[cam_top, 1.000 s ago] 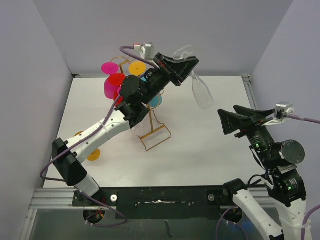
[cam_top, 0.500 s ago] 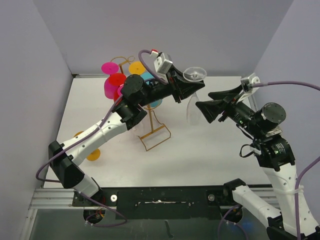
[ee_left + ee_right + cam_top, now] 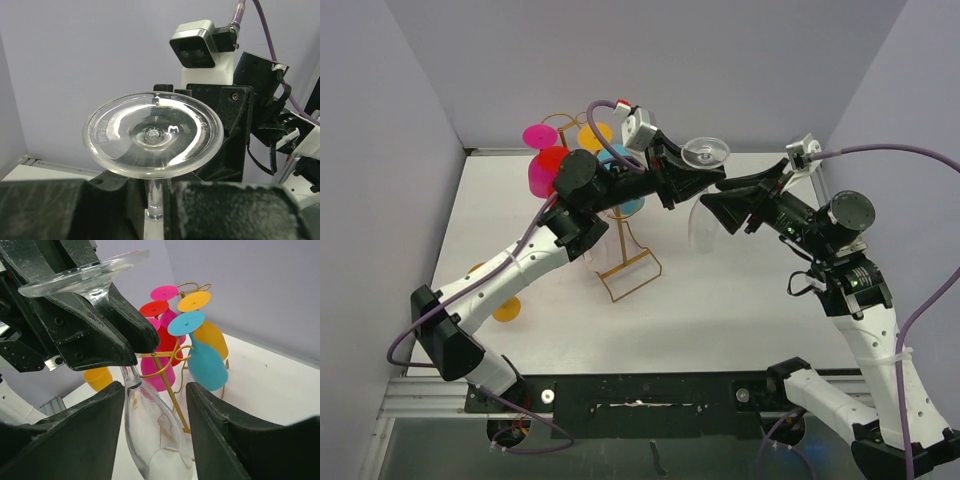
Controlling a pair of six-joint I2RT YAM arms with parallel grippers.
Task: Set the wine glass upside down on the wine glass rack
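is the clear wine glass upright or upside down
Upside down: the wine glass has its foot up, above the left end effector gripping its stem, bowl hanging below.

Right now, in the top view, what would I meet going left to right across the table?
orange glass → magenta glass on the rack → rack's loop base → clear wine glass → right wrist camera

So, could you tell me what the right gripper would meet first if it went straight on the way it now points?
The clear wine glass: its bowl hangs between the right gripper's open fingers, stem pinched by the left gripper. How soon they touch is hard to judge.
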